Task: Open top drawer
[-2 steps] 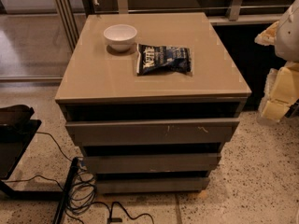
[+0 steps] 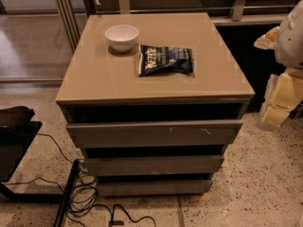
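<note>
The top drawer (image 2: 151,134) is the widest grey-taupe front of the cabinet, just under the tabletop, with small pale scratches right of centre. None of its inside shows, only a dark gap above the front. Two narrower drawer fronts (image 2: 152,165) sit below it. My gripper (image 2: 279,103), pale cream, hangs at the right edge of the camera view, beside the cabinet's right side higher than the top drawer and apart from the front. The white arm (image 2: 289,34) is above it.
A white bowl (image 2: 121,36) and a dark chip bag (image 2: 165,60) lie on the beige cabinet top (image 2: 94,74). Black cables (image 2: 83,197) and a black stand (image 2: 14,141) are on the speckled floor at the left. A rail runs behind.
</note>
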Robot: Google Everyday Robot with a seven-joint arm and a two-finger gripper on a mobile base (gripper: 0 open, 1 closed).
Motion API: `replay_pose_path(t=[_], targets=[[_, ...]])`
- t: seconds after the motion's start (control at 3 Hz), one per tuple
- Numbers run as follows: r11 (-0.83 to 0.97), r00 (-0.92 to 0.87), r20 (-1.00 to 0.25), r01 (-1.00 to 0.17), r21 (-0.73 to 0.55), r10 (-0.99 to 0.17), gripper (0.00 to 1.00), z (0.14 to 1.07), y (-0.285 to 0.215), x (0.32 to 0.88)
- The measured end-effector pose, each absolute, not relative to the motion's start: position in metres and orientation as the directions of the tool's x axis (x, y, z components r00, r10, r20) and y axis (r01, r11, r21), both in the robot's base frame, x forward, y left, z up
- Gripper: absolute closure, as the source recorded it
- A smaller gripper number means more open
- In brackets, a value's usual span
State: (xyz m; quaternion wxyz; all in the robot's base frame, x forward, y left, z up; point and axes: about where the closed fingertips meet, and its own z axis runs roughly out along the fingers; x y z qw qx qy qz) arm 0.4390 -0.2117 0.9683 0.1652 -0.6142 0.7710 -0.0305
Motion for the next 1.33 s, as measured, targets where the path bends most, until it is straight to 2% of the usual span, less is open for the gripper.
replay_pose_path(t=[1.0, 1.33], targets=[[0.051, 0.054, -0.431, -0.972, -0.227, -0.901, 0.00, 0.845, -0.203, 0.442], [0.050, 0.054, -0.431, -0.973, -0.227, -0.901, 0.00, 0.845, -0.203, 0.442]])
